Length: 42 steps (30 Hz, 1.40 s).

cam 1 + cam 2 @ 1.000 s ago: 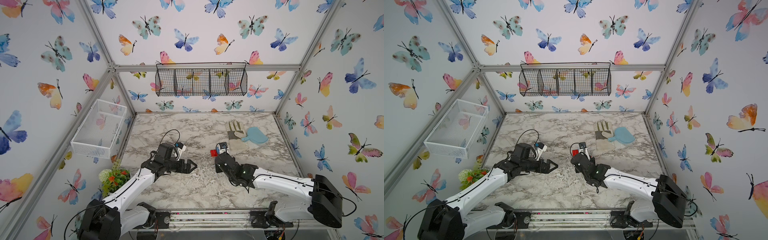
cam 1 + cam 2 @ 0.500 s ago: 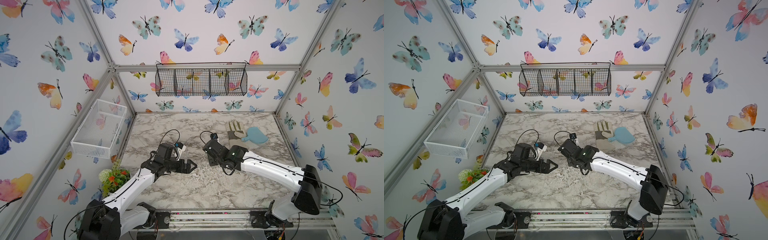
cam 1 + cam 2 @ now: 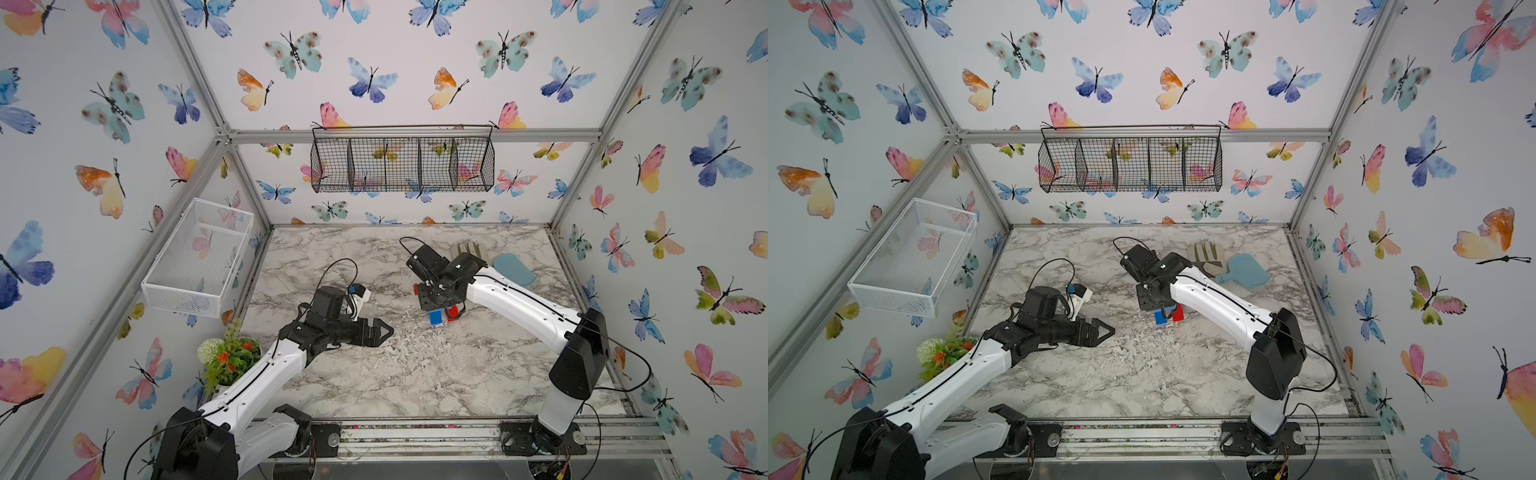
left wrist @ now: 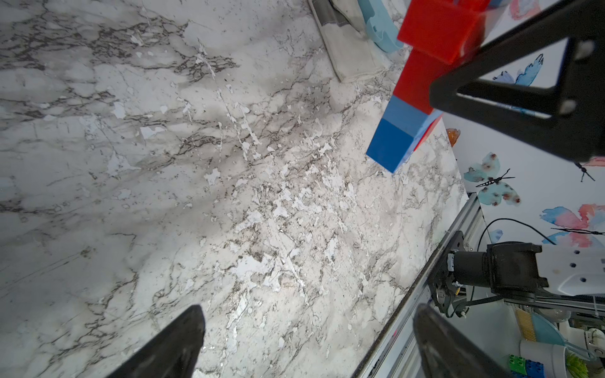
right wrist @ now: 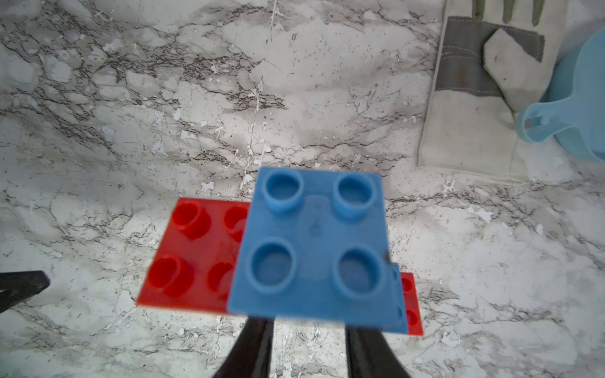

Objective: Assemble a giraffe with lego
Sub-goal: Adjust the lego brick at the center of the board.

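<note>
Right gripper (image 3: 441,308) is clamped on the giraffe (image 3: 441,316), with the arm reaching in from the right and the wrist pointing down. The giraffe is roughly mid-table, a bit right of centre, low over the marble table (image 3: 395,374). I can't tell if its underside touches. In both top views I only get a blue block and a red block side by side under the gripper, plus a bit of red at its left side in the top left one.

In the right wrist view I'm looking down on a blue brick (image 5: 314,248) with four studs. A red brick (image 5: 193,258) steps out lower on one side and there's a strip of red on the opposite side. Both black fingers (image 5: 250,347) run in under the blue brick's edge. The left wrist view shows the stack side-on, red above blue, with a right finger across the red part.

Left gripper (image 3: 384,331) has its fingers (image 4: 183,340) spread wide with nothing between them. Its tip points toward the giraffe, near but clear of it.

The glove (image 3: 467,249) and the pale blue paddle (image 3: 515,270) lie flat just beside each other behind the right arm, toward the back right. The plant (image 3: 228,357) is at the table's front-left edge.
</note>
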{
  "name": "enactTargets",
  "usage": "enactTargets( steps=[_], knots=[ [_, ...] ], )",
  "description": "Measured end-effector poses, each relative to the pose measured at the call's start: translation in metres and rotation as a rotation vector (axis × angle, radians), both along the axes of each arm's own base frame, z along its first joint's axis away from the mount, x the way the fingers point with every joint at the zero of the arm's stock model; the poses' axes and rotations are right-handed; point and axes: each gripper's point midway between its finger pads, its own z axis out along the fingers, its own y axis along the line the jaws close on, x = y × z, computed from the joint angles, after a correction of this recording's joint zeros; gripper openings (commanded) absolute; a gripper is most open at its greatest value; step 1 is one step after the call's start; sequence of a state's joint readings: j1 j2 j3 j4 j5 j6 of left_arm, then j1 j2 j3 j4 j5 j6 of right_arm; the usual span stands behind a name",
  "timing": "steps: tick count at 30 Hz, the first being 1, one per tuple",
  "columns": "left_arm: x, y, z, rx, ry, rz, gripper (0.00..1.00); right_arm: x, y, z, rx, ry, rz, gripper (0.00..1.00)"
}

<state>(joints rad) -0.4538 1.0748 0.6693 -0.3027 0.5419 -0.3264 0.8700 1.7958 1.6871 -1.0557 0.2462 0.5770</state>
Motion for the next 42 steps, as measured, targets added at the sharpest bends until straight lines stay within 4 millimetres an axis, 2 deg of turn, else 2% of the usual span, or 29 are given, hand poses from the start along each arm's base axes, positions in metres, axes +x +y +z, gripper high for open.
enactTargets(
  steps=[20, 26, 42],
  knots=[
    [-0.001, 0.0, 0.004, -0.006, -0.012, 0.0, 0.98, 0.001, -0.012, -0.035, -0.005, 0.352, 0.025, 0.3],
    [-0.001, 0.0, 0.004, -0.01, -0.011, -0.004, 0.98, -0.009, -0.017, -0.041, 0.011, 0.436, 0.017, 0.3],
    [-0.003, -0.001, 0.008, -0.02, -0.019, -0.01, 0.98, -0.054, -0.03, -0.077, 0.003, 0.666, -0.009, 0.29]
  ],
)
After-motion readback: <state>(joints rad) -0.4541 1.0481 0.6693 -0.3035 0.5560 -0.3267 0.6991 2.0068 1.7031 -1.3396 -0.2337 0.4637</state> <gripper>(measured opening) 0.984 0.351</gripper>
